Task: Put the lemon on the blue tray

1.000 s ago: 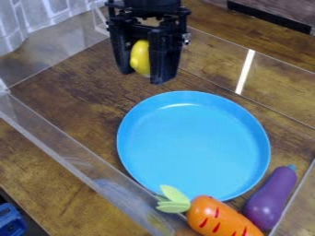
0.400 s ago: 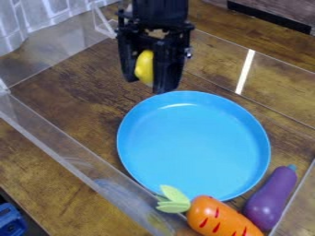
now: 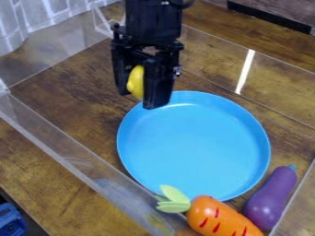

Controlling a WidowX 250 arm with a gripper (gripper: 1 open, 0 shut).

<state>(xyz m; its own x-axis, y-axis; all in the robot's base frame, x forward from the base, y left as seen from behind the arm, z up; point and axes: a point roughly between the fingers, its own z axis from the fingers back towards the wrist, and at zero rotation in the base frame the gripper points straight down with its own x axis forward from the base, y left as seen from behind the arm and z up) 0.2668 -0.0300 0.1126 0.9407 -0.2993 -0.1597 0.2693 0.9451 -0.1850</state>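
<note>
The lemon is a small yellow fruit held between the black fingers of my gripper, which is shut on it. The gripper hangs just above the far-left rim of the blue tray, a large round sky-blue plate on the wooden table. Most of the lemon is hidden by the fingers; only a yellow strip shows between them.
An orange carrot lies at the tray's near edge and a purple eggplant beside it on the right. Clear plastic walls fence the work area on the left and front.
The gripper with the lemon has moved down and toward the camera, from behind the tray to over its far-left rim.
</note>
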